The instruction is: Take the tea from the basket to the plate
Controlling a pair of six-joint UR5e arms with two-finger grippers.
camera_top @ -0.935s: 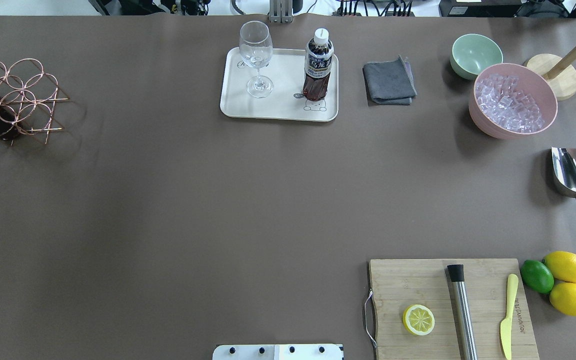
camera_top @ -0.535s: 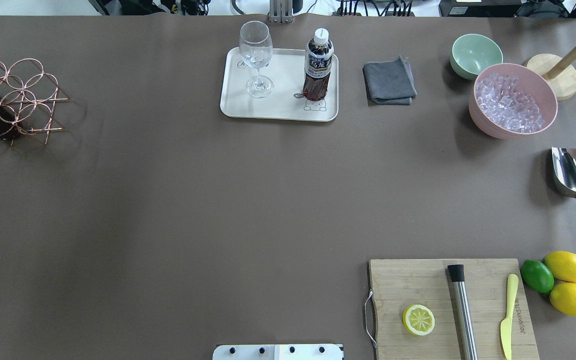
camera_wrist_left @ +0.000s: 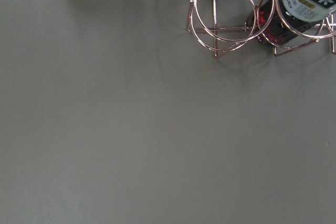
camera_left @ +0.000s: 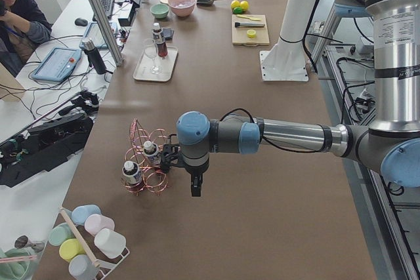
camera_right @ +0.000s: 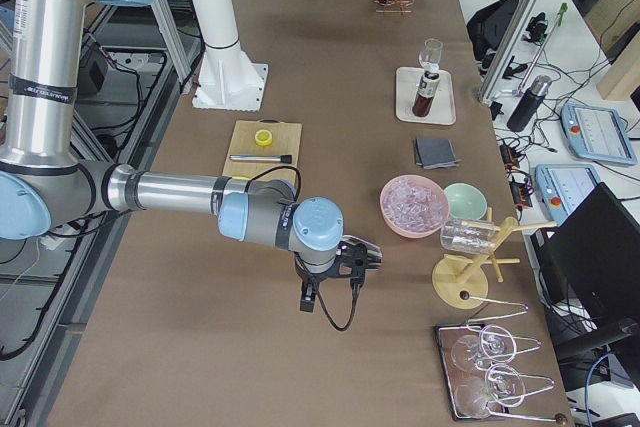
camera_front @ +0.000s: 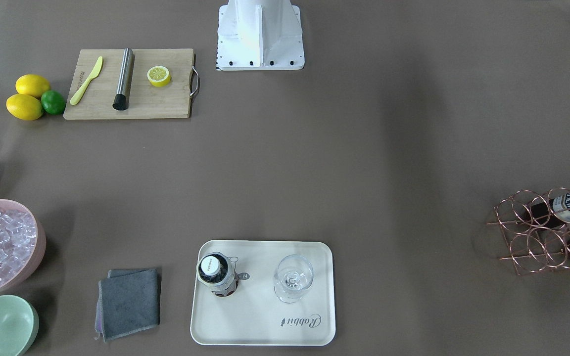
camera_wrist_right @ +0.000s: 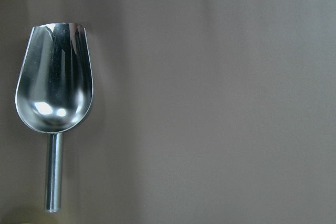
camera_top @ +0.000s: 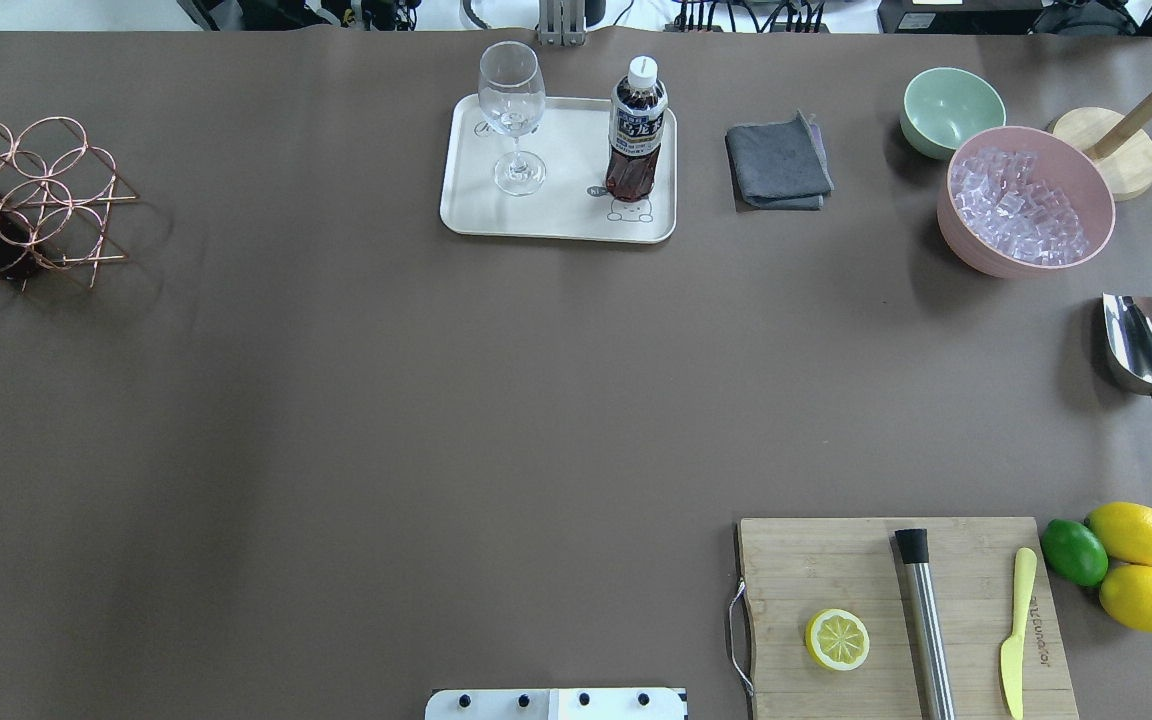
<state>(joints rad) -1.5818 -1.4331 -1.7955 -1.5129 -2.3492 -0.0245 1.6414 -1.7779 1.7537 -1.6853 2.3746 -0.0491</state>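
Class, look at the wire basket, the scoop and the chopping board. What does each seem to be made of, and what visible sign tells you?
Basket: thin metal wire with a shiny rose-gold, copper-like finish, perhaps plated.
Scoop: polished metal, probably stainless steel; it mirrors the lights.
Chopping board: pale wood, possibly bamboo, matt, with visible strip grain.

Counter [camera_top: 436,400]: smooth, matt brown sheet covering. Basket [camera_top: 41,190]: glossy copper-toned metal wire. Tea [camera_top: 636,140]: clear glossy plastic bottle, white cap. Plate [camera_top: 566,205]: smooth cream surface, low sheen. Scoop [camera_wrist_right: 55,77]: mirror-polished metal. Cloth [camera_top: 778,165]: matt grey fabric. Cutting board [camera_top: 836,565]: pale wood, visible grain.
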